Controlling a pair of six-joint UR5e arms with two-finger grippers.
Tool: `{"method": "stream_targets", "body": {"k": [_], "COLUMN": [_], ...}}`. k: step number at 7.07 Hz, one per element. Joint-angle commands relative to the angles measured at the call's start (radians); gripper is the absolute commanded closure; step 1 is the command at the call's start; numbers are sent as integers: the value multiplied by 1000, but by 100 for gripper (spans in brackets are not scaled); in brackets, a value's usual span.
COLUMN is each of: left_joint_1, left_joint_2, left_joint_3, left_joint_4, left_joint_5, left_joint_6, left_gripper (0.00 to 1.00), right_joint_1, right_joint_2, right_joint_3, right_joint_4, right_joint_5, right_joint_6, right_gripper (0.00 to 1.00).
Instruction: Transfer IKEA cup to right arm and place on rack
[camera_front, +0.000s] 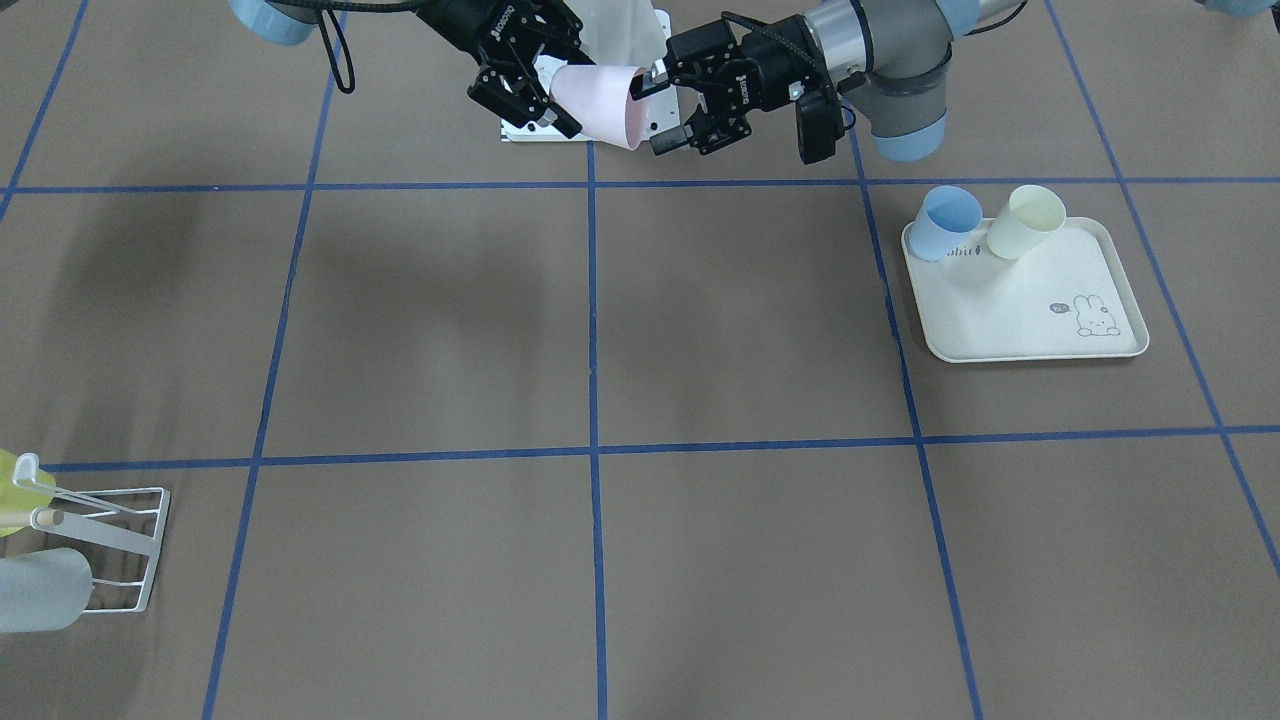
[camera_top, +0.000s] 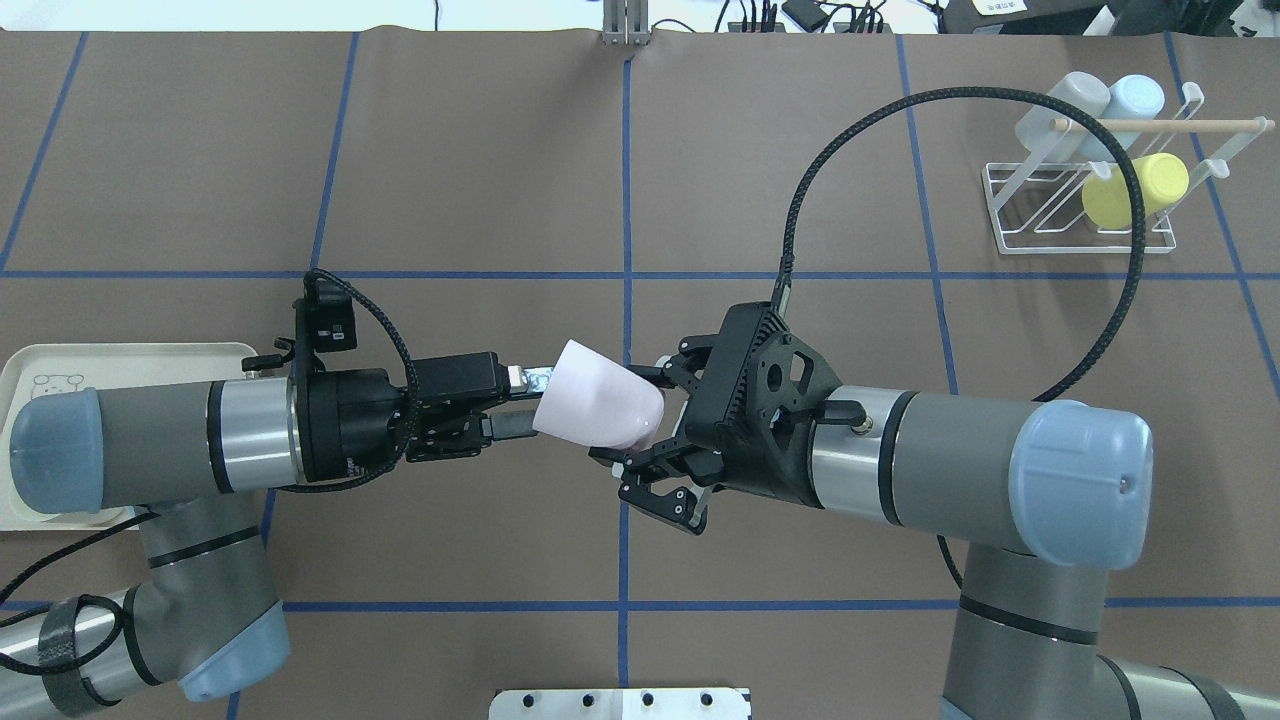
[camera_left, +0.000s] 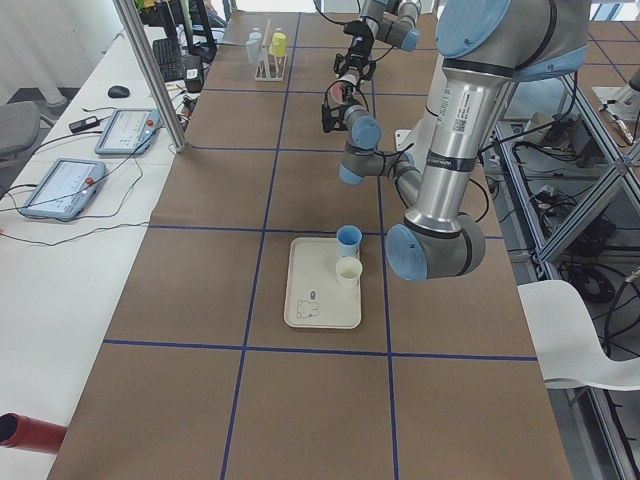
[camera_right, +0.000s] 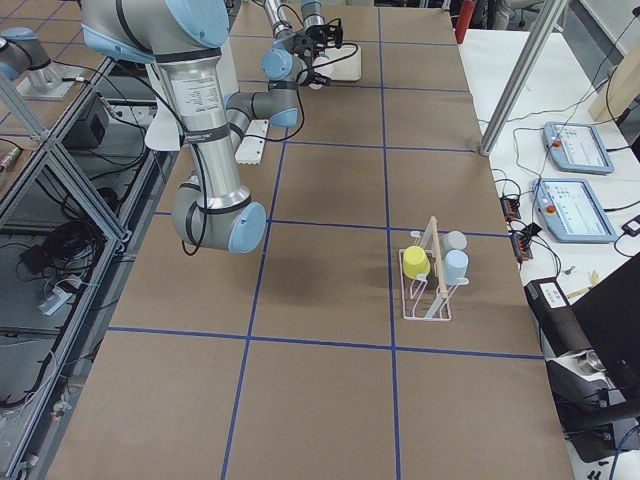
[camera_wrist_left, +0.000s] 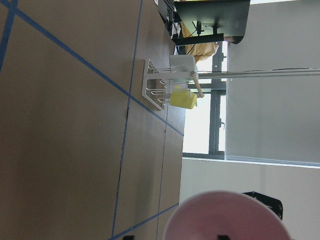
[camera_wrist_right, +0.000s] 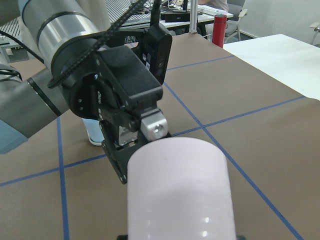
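Overhead exterior view: at frame centre the pink cup (camera_top: 598, 408) is lying horizontally above the counter (camera_top: 640, 180), the left hand (camera_top: 515, 400) letting go of its rim while the right hand (camera_top: 640, 425) is gripping its base.

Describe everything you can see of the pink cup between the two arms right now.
The pale pink, smooth, tapered plastic-looking cup lies on its side in mid-air above the brown table, between both arms. Its wide rim faces the left hand, one of whose fingers reaches inside the mouth while the other lies outside the wall, letting go of the rim. Its narrower closed base sits between the right hand's fingers, which grip it. No handle or marking shows.
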Motion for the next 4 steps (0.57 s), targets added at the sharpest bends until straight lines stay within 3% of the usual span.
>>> {"method": "stream_targets", "body": {"k": [1, 3, 4], "left_joint_1": [-36, -79, -145], "left_joint_2": [13, 19, 63], "left_joint_3": [0, 11, 0], "left_joint_4": [1, 8, 15], "left_joint_5": [-5, -40, -136], "left_joint_6": [1, 23, 66], "left_gripper": [0, 0, 0], "right_joint_1": [8, 16, 54], "right_joint_2": [-4, -10, -11], "right_joint_3": [16, 35, 36], "right_joint_4": [-9, -12, -51], "right_joint_5": [4, 14, 49], "right_joint_6": [0, 0, 0], "right_gripper": [77, 77, 80]}}
